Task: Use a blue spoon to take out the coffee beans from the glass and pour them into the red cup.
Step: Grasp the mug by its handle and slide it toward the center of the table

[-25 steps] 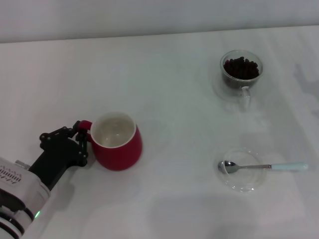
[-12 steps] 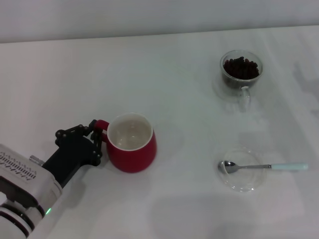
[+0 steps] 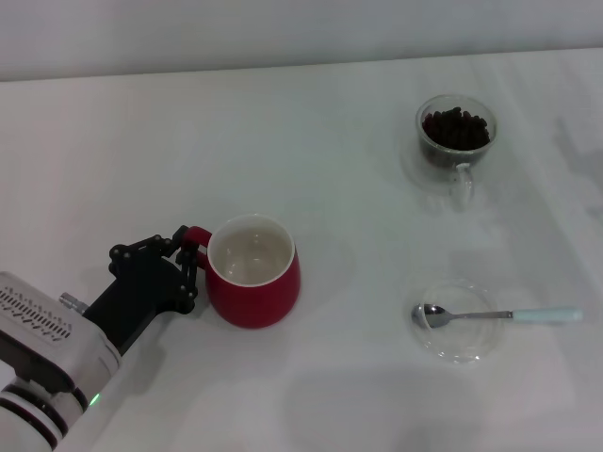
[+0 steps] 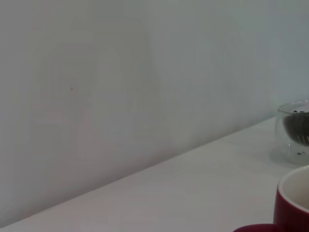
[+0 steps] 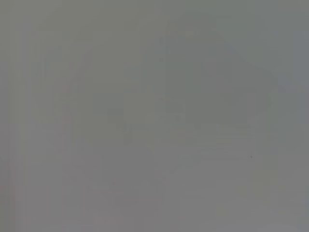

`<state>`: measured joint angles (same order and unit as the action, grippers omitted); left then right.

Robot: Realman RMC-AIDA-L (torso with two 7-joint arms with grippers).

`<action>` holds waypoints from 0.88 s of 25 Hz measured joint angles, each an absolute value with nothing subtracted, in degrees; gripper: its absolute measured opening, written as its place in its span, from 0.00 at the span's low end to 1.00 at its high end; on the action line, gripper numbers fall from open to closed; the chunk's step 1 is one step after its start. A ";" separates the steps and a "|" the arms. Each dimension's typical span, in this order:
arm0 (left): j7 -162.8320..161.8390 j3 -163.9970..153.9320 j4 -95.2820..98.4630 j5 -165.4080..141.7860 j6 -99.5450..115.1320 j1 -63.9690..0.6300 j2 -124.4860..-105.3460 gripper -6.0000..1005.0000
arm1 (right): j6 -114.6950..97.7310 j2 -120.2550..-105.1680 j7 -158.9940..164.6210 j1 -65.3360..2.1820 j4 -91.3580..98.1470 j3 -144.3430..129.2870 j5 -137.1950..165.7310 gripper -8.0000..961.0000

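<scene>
The red cup (image 3: 254, 287) stands upright and empty on the white table, left of centre. My left gripper (image 3: 191, 254) is shut on its red loop handle. The cup's rim also shows in the left wrist view (image 4: 293, 203). The glass (image 3: 456, 137) with the coffee beans (image 3: 457, 128) stands at the back right; it shows too in the left wrist view (image 4: 294, 130). The blue spoon (image 3: 499, 314) lies across a flat clear saucer (image 3: 459, 325) at the front right, its bowl pointing left. My right gripper is out of view.
The white table (image 3: 311, 169) runs back to a pale wall. The right wrist view shows only a plain grey surface.
My left gripper has slid the red cup to the right and a little toward me across the table, most of it in the first half second. The glass and spoon have not moved.
</scene>
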<state>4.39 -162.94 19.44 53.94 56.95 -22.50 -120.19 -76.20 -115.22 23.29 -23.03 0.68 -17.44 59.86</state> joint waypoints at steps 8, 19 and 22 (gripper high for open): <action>4.39 -162.93 19.58 53.50 57.02 -22.34 -120.06 0.10 | -76.20 -115.22 23.37 -23.08 0.55 -17.49 59.87 0.89; 4.39 -162.96 19.78 50.97 57.50 -21.39 -120.06 0.24 | -76.40 -115.22 23.39 -23.12 0.52 -17.49 59.90 0.89; 4.39 -162.95 19.88 51.04 58.02 -20.80 -120.06 0.25 | -76.43 -115.22 23.38 -23.12 0.52 -17.49 59.89 0.89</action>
<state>4.39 -162.95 19.88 51.04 58.02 -20.80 -120.06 -76.43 -115.22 23.38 -23.12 0.52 -17.49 59.89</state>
